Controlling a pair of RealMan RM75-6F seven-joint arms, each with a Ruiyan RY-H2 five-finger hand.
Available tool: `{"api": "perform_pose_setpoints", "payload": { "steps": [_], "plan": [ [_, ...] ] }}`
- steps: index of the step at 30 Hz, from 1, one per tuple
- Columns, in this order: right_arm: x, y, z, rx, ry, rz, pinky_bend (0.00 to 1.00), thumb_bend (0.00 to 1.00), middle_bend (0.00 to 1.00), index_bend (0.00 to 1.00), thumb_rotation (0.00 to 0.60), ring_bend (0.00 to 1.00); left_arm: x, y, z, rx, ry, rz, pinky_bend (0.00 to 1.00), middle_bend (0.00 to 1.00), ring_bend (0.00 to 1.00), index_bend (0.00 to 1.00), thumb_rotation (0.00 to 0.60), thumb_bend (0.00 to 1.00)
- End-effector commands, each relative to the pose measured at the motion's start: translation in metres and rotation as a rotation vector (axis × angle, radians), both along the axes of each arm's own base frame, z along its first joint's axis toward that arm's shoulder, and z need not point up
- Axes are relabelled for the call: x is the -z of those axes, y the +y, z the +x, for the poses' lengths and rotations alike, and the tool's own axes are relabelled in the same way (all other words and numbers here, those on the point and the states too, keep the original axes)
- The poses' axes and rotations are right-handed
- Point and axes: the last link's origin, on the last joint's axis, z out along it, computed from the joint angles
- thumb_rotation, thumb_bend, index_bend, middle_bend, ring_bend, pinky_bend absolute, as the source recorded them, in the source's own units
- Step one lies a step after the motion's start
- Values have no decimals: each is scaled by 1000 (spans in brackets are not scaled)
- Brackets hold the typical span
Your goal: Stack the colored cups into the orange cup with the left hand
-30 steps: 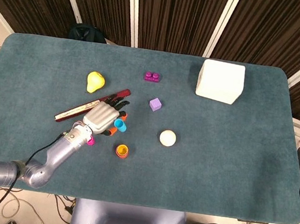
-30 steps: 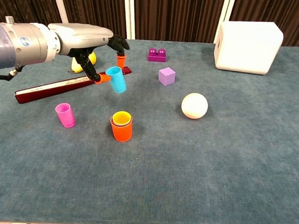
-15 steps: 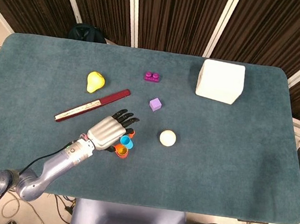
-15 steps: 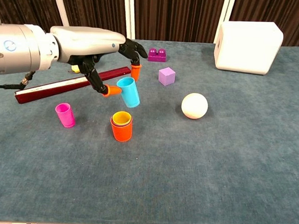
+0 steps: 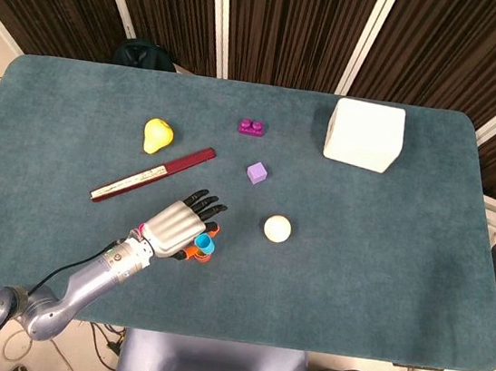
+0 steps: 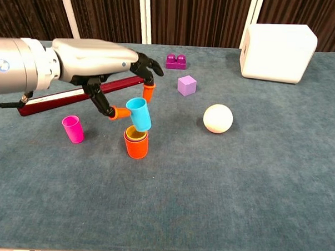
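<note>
My left hand pinches a blue cup between thumb and a finger, tilted, its base just over the mouth of the orange cup. A yellow cup sits nested inside the orange one. In the head view the blue cup covers most of the orange cup. The pink cup stands alone on the table to the left of the stack. My right hand shows only partly, at the right edge of the head view.
A dark red bar lies behind the hand. A white ball, a purple cube, a magenta brick and a white box stand further back and right, a yellow pear-shaped toy further back and left.
My left hand has carried the blue cup toward the near side, from beside the red bar to right above the orange cup.
</note>
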Motion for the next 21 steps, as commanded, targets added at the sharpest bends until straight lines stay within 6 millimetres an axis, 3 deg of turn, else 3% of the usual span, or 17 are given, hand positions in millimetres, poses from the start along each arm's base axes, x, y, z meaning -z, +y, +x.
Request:
{"api": "perform_pose_setpoints", "payload": {
  "steps": [1,21],
  "plan": [
    [0,0,0,-2,0,-1,10,420,0,36,600,35,4,1,-3,-9,10,-6,0,89,0,442,600,370],
    [-1,0,0,-3,-1,-2,10,419,0,36,600,35,18,1,-13,-9,84,-25,0,88,0,418,600,363]
  ]
}}
